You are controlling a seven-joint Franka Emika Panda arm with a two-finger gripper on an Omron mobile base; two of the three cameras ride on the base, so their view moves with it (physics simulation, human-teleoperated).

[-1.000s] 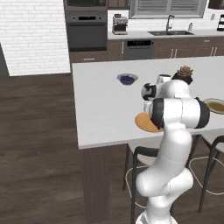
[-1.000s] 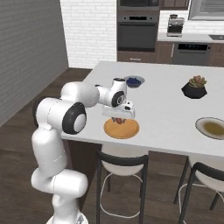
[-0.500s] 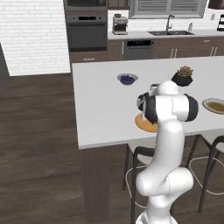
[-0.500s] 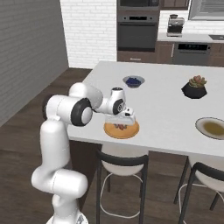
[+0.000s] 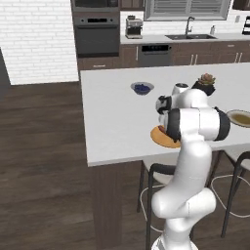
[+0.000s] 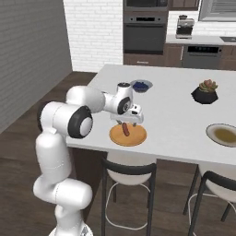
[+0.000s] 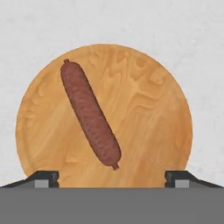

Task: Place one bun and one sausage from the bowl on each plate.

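Orange-brown wood shows under the gripper point(image 7: 112, 177): the wooden plate point(image 7: 153, 109) lies on the white surface point(image 6: 170, 92) near its front edge, and one sausage point(image 7: 89, 114) rests on it, slanted across the left half, free of the fingertips point(image 7: 43, 178), which stand wide apart with nothing between them. The sausage looks firm, smooth and light, likely to roll if nudged; any further grasp would best take it across its middle, jaws square to its length. The pale plate point(image 6: 224, 135) sits well to the right, with no bun or sausage on it that can be made out. A small blueberry bowl point(image 6: 141, 85) and a potted plant point(image 6: 204, 91) stand farther back.
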